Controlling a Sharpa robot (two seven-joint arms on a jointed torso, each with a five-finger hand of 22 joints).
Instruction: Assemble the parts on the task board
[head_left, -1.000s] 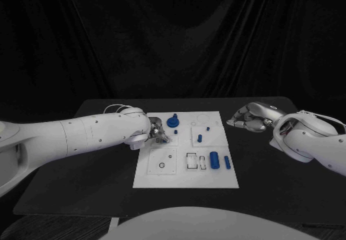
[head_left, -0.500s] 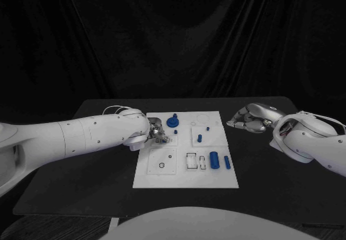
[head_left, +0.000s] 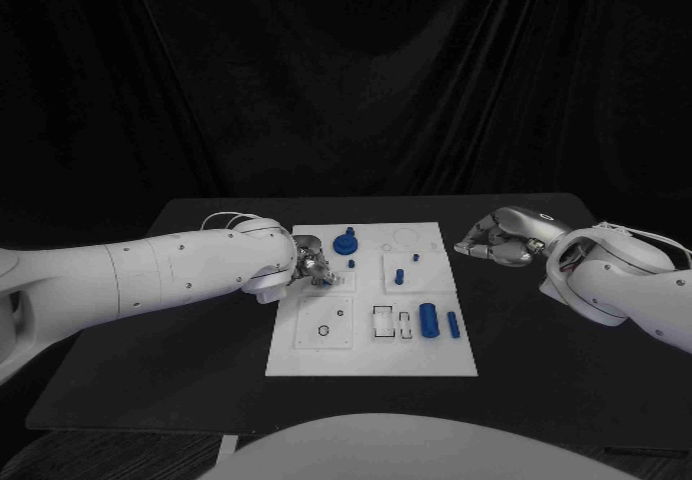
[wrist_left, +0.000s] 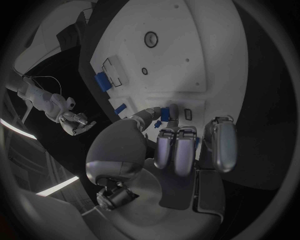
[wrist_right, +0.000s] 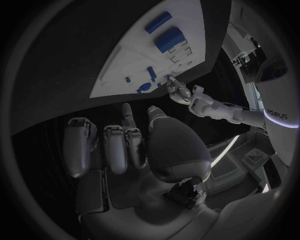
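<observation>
In the head view the left hand (head_left: 312, 268) sits over the task board's (head_left: 375, 355) left side, near a blue knob-shaped part (head_left: 345, 242); the right hand (head_left: 490, 240) hovers curled beside the board, holding nothing. In the left wrist view, fingertips (wrist_left: 156, 112) pinch a small blue part (wrist_left: 164, 114) above the board

A head camera looks down from above at the flat white rectangular task board (head_left: 375, 298) on the black desk (head_left: 173, 340), while two fisheye wrist cameras sit close behind each hand, both facing that same board.
</observation>
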